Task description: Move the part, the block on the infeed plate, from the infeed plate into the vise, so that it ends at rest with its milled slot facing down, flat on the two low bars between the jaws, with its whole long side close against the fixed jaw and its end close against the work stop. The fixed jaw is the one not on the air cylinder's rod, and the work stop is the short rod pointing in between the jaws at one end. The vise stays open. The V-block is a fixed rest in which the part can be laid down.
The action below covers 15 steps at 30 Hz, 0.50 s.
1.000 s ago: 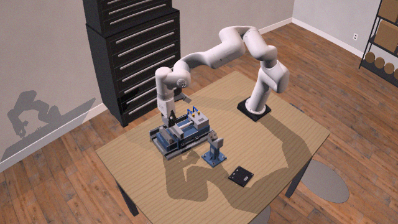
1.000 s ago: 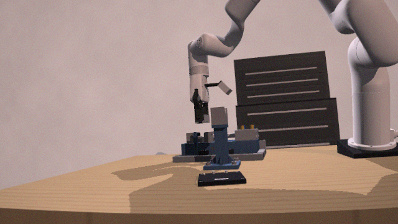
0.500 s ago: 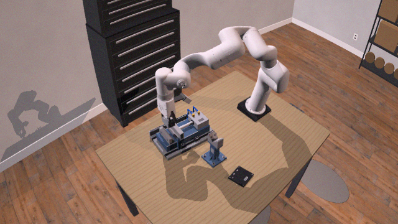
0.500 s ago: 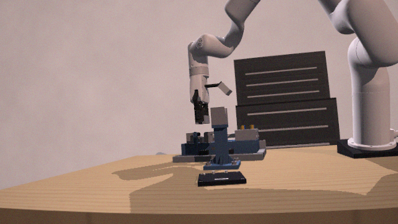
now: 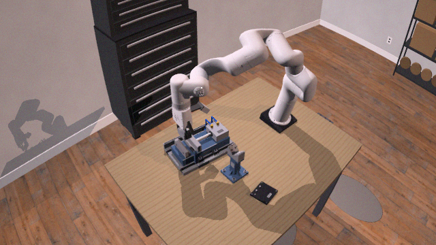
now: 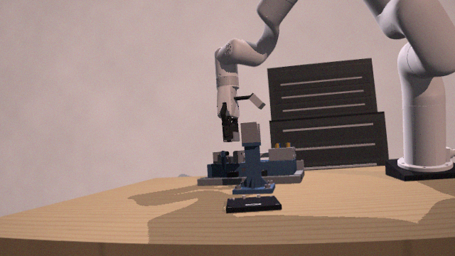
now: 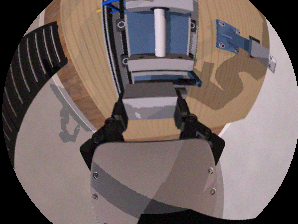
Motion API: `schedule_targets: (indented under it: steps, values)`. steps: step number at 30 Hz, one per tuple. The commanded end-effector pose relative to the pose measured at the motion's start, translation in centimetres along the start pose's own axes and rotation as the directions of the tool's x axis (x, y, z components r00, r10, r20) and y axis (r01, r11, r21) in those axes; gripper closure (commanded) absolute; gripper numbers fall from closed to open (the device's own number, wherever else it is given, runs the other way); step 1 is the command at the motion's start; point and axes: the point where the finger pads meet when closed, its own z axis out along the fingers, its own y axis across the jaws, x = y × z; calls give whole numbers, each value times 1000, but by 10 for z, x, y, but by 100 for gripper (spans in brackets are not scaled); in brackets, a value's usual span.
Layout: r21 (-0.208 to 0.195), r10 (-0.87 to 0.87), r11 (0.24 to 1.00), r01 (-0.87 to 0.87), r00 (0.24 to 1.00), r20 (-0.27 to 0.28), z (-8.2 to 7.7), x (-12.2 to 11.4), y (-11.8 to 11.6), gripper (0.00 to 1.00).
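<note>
The gripper (image 7: 152,111) hangs above the vise (image 5: 199,150), fingers clamped fairly wide on the part (image 7: 150,107).

On the bench (image 5: 293,160), the vise (image 5: 199,148) sits below my fingers; the V-block (image 5: 236,162) stands beside it, the infeed plate (image 5: 263,192) beyond that.

A small machine workshop: a tall black tool chest (image 5: 150,58) with many steel-handled drawers stands against the wall off the table's (image 5: 289,177) far left edge, a blue air-driven vise (image 5: 199,148) sits bolted near that edge, and a metal shelf rack (image 5: 406,41) with boxes and round stock fills the room's corner
</note>
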Motion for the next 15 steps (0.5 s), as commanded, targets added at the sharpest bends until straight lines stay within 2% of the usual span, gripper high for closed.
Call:
schedule_targets:
  steps: [1, 15]
  values:
    - [1, 0, 1000, 0, 1000, 5, -2, -1, -1, 100]
    - [1, -1, 1000, 1, 1000, 5, 2, -1, -1, 100]
